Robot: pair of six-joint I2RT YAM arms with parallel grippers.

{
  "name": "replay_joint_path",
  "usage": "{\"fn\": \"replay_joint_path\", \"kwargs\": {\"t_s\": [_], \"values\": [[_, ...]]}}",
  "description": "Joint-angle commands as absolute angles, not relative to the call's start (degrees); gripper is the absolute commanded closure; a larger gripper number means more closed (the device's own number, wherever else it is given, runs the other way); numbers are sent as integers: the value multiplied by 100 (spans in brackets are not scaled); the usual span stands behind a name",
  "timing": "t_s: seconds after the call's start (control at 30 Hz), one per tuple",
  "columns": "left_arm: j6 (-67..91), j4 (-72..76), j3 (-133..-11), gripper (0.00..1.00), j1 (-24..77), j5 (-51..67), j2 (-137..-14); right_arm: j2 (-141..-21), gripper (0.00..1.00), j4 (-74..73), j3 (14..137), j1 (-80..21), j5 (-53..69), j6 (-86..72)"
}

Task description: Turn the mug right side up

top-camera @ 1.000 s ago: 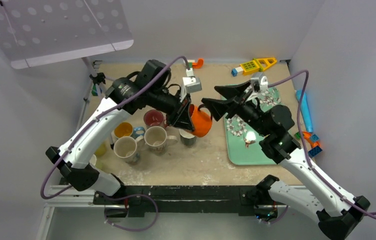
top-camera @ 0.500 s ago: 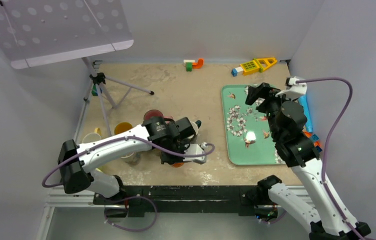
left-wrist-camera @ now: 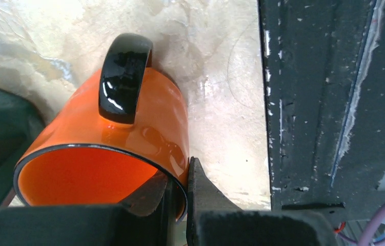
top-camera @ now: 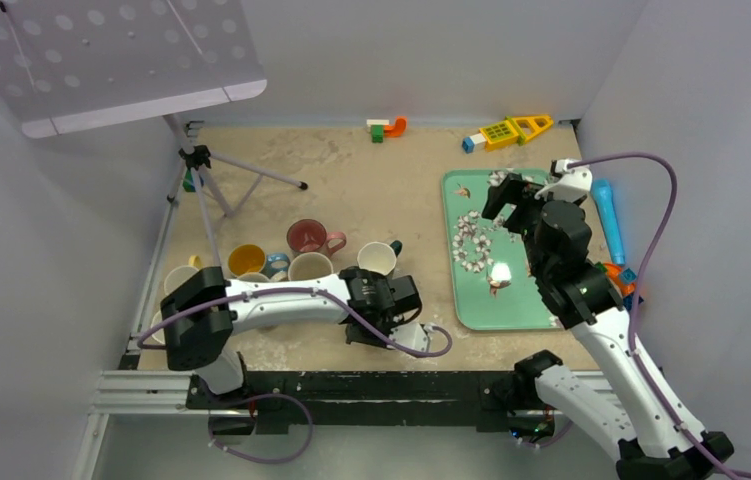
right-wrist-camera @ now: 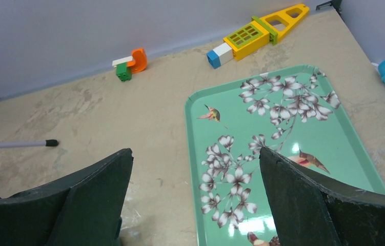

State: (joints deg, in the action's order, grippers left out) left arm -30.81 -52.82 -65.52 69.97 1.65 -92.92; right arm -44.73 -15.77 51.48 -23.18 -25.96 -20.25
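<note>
The orange mug (left-wrist-camera: 128, 128) with a black handle (left-wrist-camera: 124, 77) shows in the left wrist view, its open mouth toward the camera, low over the table beside the black front rail. My left gripper (left-wrist-camera: 179, 187) is shut on its rim, one finger inside and one outside. In the top view my left gripper (top-camera: 388, 308) is near the table's front edge and hides the mug. My right gripper (top-camera: 511, 192) is open and empty above the green tray (top-camera: 478, 312); it also shows in the right wrist view (right-wrist-camera: 195, 189).
Several upright mugs stand at the left: a maroon one (top-camera: 307, 236), a yellow one (top-camera: 245, 260), a cream one (top-camera: 310, 268), a white one (top-camera: 378, 258). A tripod (top-camera: 201, 160) stands at the back left. Toy blocks (top-camera: 508, 129) lie along the far wall. The black rail (top-camera: 351, 385) lines the front edge.
My left arm has swung from the table's middle down to the front edge, carrying the orange mug. My right arm has drawn back from the mug to above the tray.
</note>
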Motion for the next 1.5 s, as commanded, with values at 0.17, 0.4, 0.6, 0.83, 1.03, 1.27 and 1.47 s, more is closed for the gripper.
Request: {"fn": "replay_joint_path", "kwargs": {"t_s": [0.17, 0.4, 0.6, 0.83, 1.03, 1.27, 1.47], "values": [[-3065, -5493, -6984, 19, 7028, -26, -8768, -4389, 2, -1531, 5160, -2267, -2639, -1846], [-2699, -6680, -8481, 0, 6866, 56, -7559, -4357, 2, -1273, 4865, -2231, -2625, -1709], [-2017, -6123, -8579, 0, 5532, -1244, -6475, -3999, 2, -341, 3954, -2202, -2501, -1565], [-1194, -5131, -7534, 0, 4047, -2109, -5140, -3897, 2, 964, 3085, -2188, -2827, -1229], [-864, -4292, -6370, 0, 2690, -2497, -4506, -3556, 2, 1801, 2313, -2188, -3106, -1001], [-945, -2499, -4145, 0, 2153, -2125, -3373, -3029, 2, 1933, 2002, -2187, -3555, -867], [-513, -1805, -3585, 0, 1944, -2438, -3396, -2859, 2, 1863, 1888, -2186, -3313, -1059]]}}
